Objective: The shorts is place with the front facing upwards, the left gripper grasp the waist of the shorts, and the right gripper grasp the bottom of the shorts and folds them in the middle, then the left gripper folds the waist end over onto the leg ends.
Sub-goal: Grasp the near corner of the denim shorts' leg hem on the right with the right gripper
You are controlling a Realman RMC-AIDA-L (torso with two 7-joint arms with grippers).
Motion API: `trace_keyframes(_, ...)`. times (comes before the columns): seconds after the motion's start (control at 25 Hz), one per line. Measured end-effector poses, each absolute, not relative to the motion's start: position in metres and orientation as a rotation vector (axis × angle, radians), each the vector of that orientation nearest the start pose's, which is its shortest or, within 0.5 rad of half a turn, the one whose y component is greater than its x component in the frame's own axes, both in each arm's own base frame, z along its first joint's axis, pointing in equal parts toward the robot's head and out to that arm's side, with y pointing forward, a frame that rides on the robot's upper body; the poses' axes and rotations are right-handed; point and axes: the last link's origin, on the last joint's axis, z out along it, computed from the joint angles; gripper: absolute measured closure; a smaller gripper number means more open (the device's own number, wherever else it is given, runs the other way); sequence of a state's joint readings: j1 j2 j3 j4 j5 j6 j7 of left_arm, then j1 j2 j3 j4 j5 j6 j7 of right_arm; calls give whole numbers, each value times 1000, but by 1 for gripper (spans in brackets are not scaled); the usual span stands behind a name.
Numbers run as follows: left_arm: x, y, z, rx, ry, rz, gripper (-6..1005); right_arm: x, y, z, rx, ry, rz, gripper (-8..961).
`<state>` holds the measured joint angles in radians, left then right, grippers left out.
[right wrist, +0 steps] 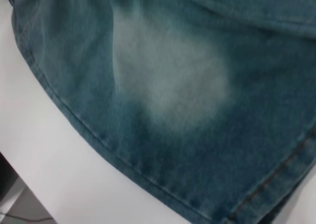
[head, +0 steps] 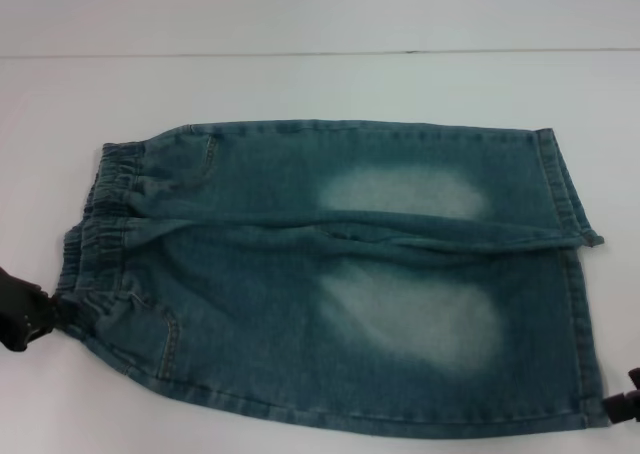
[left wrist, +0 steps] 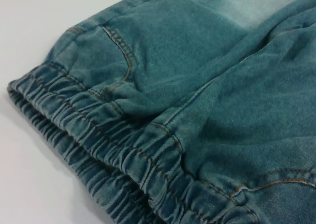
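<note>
Denim shorts point(head: 340, 274): spread flat on white table point(head: 320, 84), front up, waist toward robot's left, leg ends toward robot's right. Blue-green wash with two pale faded patches, one on each leg. Unfolded; both legs lying side by side, a raised crease running along the seam between them.

Elastic waistband point(head: 105, 209): gathered and ruched, stitched in tan thread, lying at the left end. In the left wrist view, seen close, with curved pocket seam point(left wrist: 126, 54) just beside it and the table beneath its edge.

Leg hems point(head: 575, 274): at the right end; far leg's hem corner turned out slightly past the near leg's. In the right wrist view, near leg's side edge and faded patch point(right wrist: 170, 83) filling the frame, hem stitching at one corner.

Left gripper point(head: 25, 314): dark, low at the left edge of the head view, at the near corner of the waistband, holding the cloth. Opening of fingers: nearly closed; grasp on cloth: pinching the corner. Not seen in its own wrist view.

Right gripper point(head: 625, 406): dark, only a sliver visible at the lower right edge of the head view, just beside the near hem corner. Opening and contact: cannot tell.
</note>
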<state>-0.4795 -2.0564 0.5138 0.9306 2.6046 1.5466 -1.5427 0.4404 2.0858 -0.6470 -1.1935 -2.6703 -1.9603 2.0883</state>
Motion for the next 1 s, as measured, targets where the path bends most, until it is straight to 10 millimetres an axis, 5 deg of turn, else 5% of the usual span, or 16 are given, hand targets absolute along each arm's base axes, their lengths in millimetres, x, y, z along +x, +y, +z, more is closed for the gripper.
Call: trace_keyframes(1.0, -348, 304, 54, -2644, -856, 98, 947, 310, 274, 41, -2707, 1506, -252, 100)
